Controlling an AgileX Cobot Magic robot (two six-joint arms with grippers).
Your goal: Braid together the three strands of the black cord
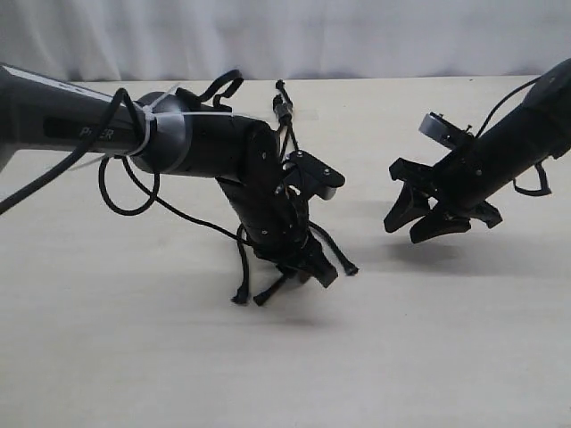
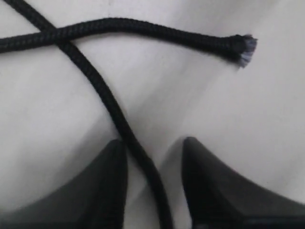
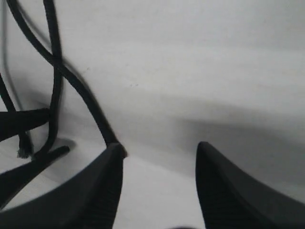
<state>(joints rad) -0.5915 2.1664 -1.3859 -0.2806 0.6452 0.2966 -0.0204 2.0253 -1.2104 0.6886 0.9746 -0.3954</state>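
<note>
1. The cord (image 1: 335,250) lies on the table (image 1: 446,357) in the middle of the exterior view, right under the left gripper (image 1: 308,263). Its ends poke out below and to both sides of that gripper.
2. The cord is thin, and it looks soft and light. I think it will flop and bend any way it is pushed, and slide on the smooth table. It should not break.
3. In the left wrist view, one strand (image 2: 107,100) runs between the left fingers. The jaws stand apart and do not pinch it. A second strand (image 2: 143,26) crosses it at the upper left and ends in a frayed tip at the upper right.
4. A good place to hold is near a loose end, so less cord drags behind.
5. The right gripper (image 1: 406,232) hangs over the table at the right, jaws part open, holding nothing. In its own view a loose strand (image 3: 81,90) ends just beside one finger.
6. The left arm hides the middle of the strands. A cable loop (image 1: 125,212) hangs near. The strands cross, so two could get pinched at once.
</note>
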